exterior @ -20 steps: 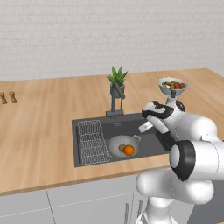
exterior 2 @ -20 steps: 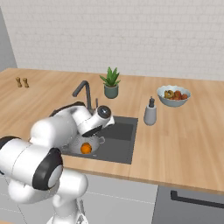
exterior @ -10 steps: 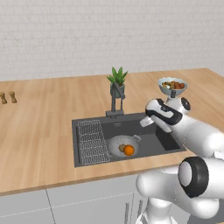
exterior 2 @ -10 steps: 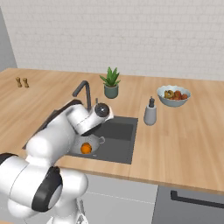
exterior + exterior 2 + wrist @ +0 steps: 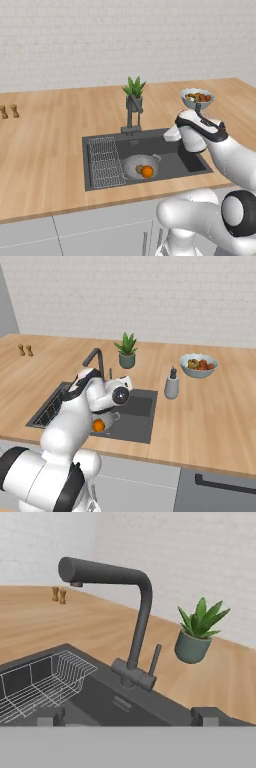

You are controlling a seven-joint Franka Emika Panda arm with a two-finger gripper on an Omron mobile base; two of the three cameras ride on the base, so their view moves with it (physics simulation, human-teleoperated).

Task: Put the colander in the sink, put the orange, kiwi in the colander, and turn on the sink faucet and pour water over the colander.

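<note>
The grey colander [image 5: 136, 165] stands in the dark sink [image 5: 169, 159], beside the wire rack [image 5: 105, 160]. Inside it lie the orange [image 5: 147, 172] and the brown kiwi [image 5: 139, 169]. From the right base view the orange [image 5: 98, 425] shows under my arm, which hides most of the colander. My gripper [image 5: 170, 133] hovers over the sink's right half, open and holding nothing, and faces the sink faucet [image 5: 132, 114]. In the hand view the faucet [image 5: 140, 614], with its side lever [image 5: 154, 659], stands a short way ahead, between my spread fingertips [image 5: 50, 716].
A potted plant [image 5: 134, 91] stands just behind the faucet. A soap bottle [image 5: 172, 385] is right of the sink [image 5: 137, 416], and a white-rimmed fruit bowl [image 5: 199, 365] sits farther right. Two small shakers [image 5: 9, 111] stand far left on the wooden counter [image 5: 45, 145].
My hand has risen a little over the sink's right side and swung toward the faucet. The jaws stay open. Colander, orange and kiwi have not moved.
</note>
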